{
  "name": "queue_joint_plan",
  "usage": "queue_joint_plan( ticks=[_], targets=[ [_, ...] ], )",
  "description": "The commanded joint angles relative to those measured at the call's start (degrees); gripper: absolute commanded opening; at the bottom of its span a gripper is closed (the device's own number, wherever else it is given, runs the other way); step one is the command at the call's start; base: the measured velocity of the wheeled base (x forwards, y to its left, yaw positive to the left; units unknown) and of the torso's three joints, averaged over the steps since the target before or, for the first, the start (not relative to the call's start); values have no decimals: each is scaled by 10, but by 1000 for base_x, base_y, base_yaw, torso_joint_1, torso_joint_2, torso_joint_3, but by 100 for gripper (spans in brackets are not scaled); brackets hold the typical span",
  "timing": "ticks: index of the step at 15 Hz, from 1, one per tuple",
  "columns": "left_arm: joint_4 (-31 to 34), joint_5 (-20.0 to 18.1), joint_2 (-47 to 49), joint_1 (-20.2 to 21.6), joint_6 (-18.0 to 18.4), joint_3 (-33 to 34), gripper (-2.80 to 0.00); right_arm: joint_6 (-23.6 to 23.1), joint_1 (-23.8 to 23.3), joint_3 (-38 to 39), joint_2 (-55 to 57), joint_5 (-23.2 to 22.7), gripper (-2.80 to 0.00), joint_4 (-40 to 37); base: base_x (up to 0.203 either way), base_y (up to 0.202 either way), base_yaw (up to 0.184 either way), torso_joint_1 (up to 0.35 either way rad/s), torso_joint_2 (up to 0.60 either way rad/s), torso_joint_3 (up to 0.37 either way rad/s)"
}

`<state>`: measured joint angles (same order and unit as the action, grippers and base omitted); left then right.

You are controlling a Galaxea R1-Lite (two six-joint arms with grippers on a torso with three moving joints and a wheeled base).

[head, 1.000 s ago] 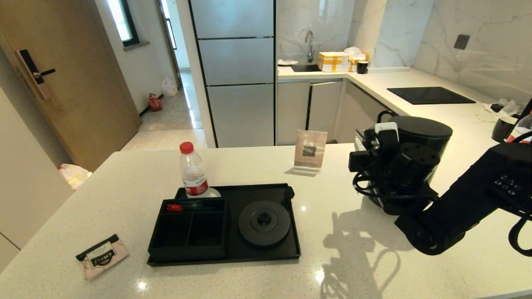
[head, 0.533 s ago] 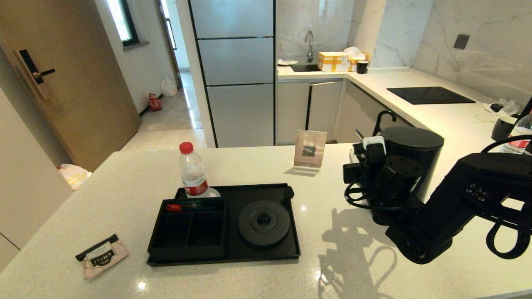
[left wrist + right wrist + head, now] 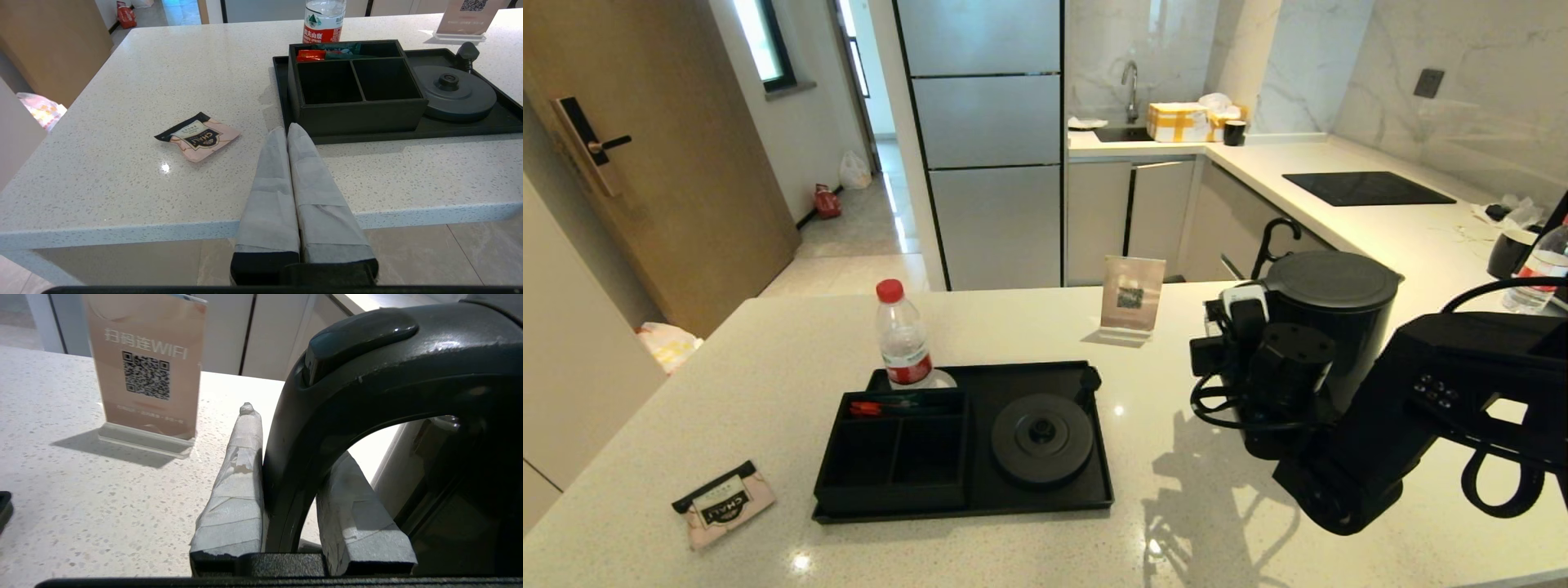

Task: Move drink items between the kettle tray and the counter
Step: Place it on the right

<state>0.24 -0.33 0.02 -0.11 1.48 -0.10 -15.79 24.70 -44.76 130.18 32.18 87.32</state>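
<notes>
Speckled off-white stone counter [image 3: 768, 351]; right gripper [image 3: 286, 465] clamps tall matte-black kettle [image 3: 1339, 327] by its handle. Keep upright, set down on counter right of tray. Left gripper [image 3: 288, 134] shut, empty.

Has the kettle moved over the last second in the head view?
Yes. The kettle, its handle held in the right gripper, has shifted left, toward the QR sign, and sits lower in view.

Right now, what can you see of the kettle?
The kettle is a tall matte-black cylinder with a flat round lid and a loop handle, upright at the right of the tray, out over the counter. The right gripper is shut on the handle, a padded finger either side. Whether its bottom touches the counter is hidden.
</notes>
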Motion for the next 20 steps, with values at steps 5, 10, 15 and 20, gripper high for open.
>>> queue_joint_plan(
  ticks=[5,10,15,20],
  targets=[
    [0,0,-1,0,0,0,-280,-1,-19,-16,-6,9,-280,3,0,0,0,0,0,0],
    [0,0,-1,0,0,0,-280,-2,-24,-20,-12,8,-280,3,0,0,0,0,0,0],
    [0,0,-1,0,0,0,-280,-3,-30,-25,-12,6,-280,3,0,0,0,0,0,0],
    [0,0,-1,0,0,0,-280,-5,-30,-25,-12,7,0,3,0,0,0,0,0,0]
  ],
)
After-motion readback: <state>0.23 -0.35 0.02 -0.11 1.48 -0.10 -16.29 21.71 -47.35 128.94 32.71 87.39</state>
